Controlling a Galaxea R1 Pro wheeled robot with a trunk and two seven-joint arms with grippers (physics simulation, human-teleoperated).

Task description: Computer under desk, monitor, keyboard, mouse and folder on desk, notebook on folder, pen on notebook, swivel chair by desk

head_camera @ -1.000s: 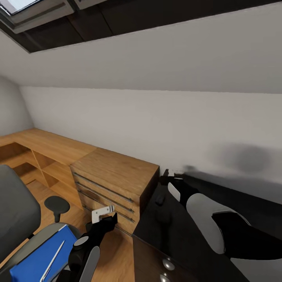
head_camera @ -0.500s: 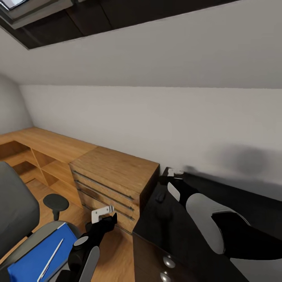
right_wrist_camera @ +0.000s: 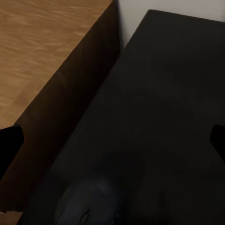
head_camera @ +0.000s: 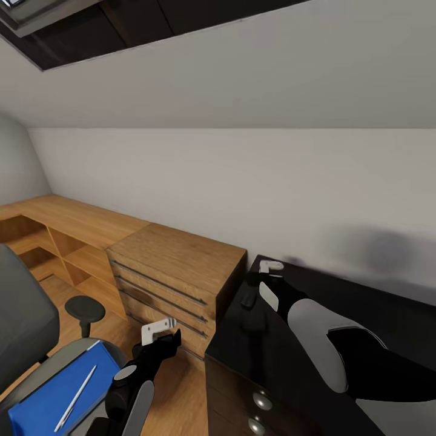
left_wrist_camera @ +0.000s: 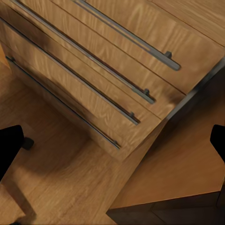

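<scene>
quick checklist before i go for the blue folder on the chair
1. Flat bright-blue folder lies on the seat of the grey swivel chair, not on the desk: not ok.
2. Slim white pen lies loose on the folder and may slide when it is lifted: not ok.
3. Left claw is open and empty, in front of the light-wood chest of drawers: ok.
4. Right claw is open and empty over the glossy black desk top: ok.
5. Small dark rounded mouse, as it seems, rests on the desk; whether it is next to a keyboard: cannot tell.
</scene>
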